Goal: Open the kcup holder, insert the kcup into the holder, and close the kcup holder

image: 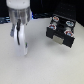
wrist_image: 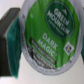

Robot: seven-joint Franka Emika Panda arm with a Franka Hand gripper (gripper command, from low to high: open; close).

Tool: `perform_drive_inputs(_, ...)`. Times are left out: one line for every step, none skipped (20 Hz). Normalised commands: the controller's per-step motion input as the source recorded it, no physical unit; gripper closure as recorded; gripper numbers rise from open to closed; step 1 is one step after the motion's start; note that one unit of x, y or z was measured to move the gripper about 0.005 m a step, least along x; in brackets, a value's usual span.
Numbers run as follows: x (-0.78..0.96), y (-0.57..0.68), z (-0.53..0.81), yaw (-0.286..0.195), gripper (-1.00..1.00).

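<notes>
Clearly, in the wrist view we see the kcup [wrist_image: 49, 39] filling most of the picture, its green lid facing the camera with white lettering on it, and a teal finger pad [wrist_image: 10, 34] pressing against its side, so our gripper [image: 20, 41] is clamped on the kcup. In the exterior view the arm hangs above the white table [image: 45, 67] at the exterior view's left, and we cannot make out the small pod itself there. The kcup holder [image: 61, 31] sits well apart, toward the exterior view's right, a black box with round cup tops showing on its upper side and a pale handle on its front.
</notes>
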Motion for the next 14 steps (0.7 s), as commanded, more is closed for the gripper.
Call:
perform_drive_inputs(0.12, 0.41, 0.79, -0.002, 1.0)
perform_drive_inputs(0.13, 0.44, 0.81, 0.001, 1.0)
perform_drive_inputs(0.12, 0.47, 0.81, 0.002, 1.0)
perform_drive_inputs(0.11, 0.5, 0.81, 0.002, 1.0)
perform_drive_inputs(0.1, 0.52, 0.8, 0.014, 1.0)
perform_drive_inputs(0.1, 0.55, 0.78, 0.016, 1.0)
perform_drive_inputs(0.09, 0.58, 0.75, 0.007, 1.0)
perform_drive_inputs(0.1, 0.61, 0.73, 0.009, 1.0)
perform_drive_inputs(0.09, 0.62, 0.7, 0.009, 1.0)
perform_drive_inputs(0.08, 0.62, 0.7, 0.019, 1.0)
perform_drive_inputs(0.09, 0.62, 0.66, 0.01, 1.0)
perform_drive_inputs(0.1, 0.62, 0.65, 0.022, 1.0)
perform_drive_inputs(0.12, 0.62, 0.6, 0.011, 1.0)
perform_drive_inputs(0.12, 0.63, 0.57, 0.011, 1.0)
